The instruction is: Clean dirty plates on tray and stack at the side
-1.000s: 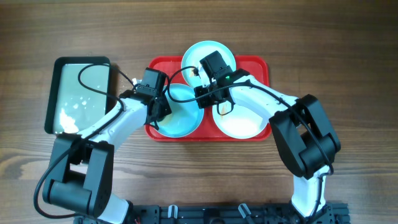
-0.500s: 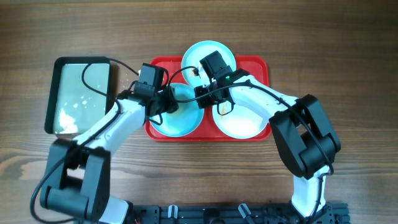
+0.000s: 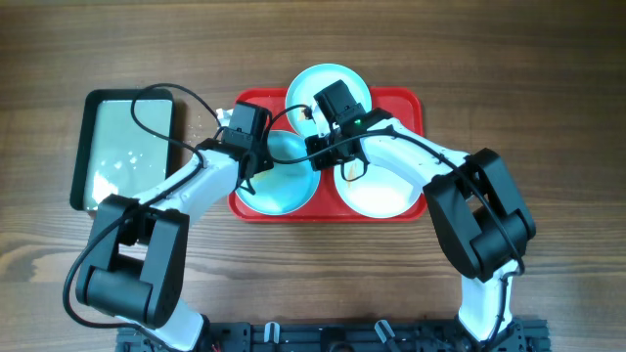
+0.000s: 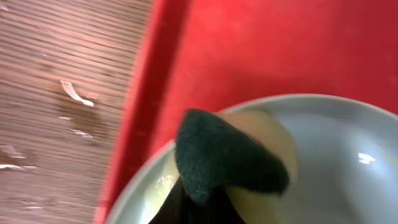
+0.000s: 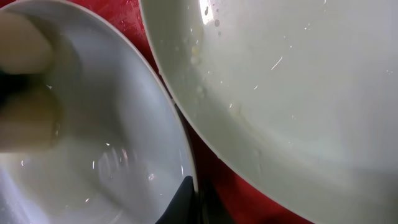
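Note:
Three plates lie on the red tray (image 3: pixel 406 106): an aqua one at the back (image 3: pixel 328 82), an aqua one at front left (image 3: pixel 286 188) and a white one at front right (image 3: pixel 380 194). My left gripper (image 3: pixel 260 159) is shut on a yellow sponge with a dark green face (image 4: pixel 227 155) and presses it on the front-left aqua plate (image 4: pixel 348 162) near its back-left rim. My right gripper (image 3: pixel 315 154) is shut on that plate's right rim (image 5: pixel 186 155), one finger (image 5: pixel 186 200) inside the rim. The white plate (image 5: pixel 286 81) lies just beside it.
A narrow black-rimmed tray (image 3: pixel 82 147) holding water and foam stands left of the red tray. Water drops lie on the wooden table (image 4: pixel 56 93) between the two trays. The right arm reaches the red tray's middle, the left arm only its left side.
My left gripper has swept the sponge from the plate's left side toward its back-left rim. The right gripper has stayed on the plate's rim.

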`<state>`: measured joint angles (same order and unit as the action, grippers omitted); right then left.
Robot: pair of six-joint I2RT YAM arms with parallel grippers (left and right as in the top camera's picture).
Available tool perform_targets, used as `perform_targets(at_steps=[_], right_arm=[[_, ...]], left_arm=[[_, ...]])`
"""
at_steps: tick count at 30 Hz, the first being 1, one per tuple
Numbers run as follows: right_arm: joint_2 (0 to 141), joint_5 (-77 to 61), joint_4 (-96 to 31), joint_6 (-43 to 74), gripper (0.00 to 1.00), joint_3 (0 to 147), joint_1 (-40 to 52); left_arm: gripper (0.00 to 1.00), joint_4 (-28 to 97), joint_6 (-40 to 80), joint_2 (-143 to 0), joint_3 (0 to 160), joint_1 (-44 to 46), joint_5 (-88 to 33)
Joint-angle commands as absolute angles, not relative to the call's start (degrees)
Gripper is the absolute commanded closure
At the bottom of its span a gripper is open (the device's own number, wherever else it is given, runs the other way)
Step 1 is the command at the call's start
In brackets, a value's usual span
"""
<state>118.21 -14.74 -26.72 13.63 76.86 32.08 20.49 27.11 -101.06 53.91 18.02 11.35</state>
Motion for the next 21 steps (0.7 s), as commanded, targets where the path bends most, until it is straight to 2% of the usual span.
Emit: perform_targets(at_steps=[1,5,8,12,17,21], right_arm=[[119.5,-13.5,-27.7,13.7,0.96,76.4,31.6],[119.5,-13.5,-28.4,13.2,0.96,76.4,31.7],[119.2,-13.5,-28.7,12.0,0.96,76.8,31.7],[117.1,-13.5,-29.7,11.9,0.96,77.1,31.7],[111.2,-11.1,-29.3,10.5,0.96,77.3,31.7],[104.6,-4.1,-29.1,6.4,0.96,77.4,31.7]], left_arm=[[0.96,22.5,24.5,-99.8,53.7,17.3,21.5],[0.96,25.4,27.5,-91.7,53.7,17.3,21.1],[0.96,27.2,27.9,-82.3,53.7,17.3,14.9],[0.96,29.1,29.3,-72.7,53.7,16.7,12.3],[0.96,35.5,31.8,-62.5,53.7,10.5,12.2],[0.96,43.4,31.8,-60.4,53.7,5.8,12.2]])
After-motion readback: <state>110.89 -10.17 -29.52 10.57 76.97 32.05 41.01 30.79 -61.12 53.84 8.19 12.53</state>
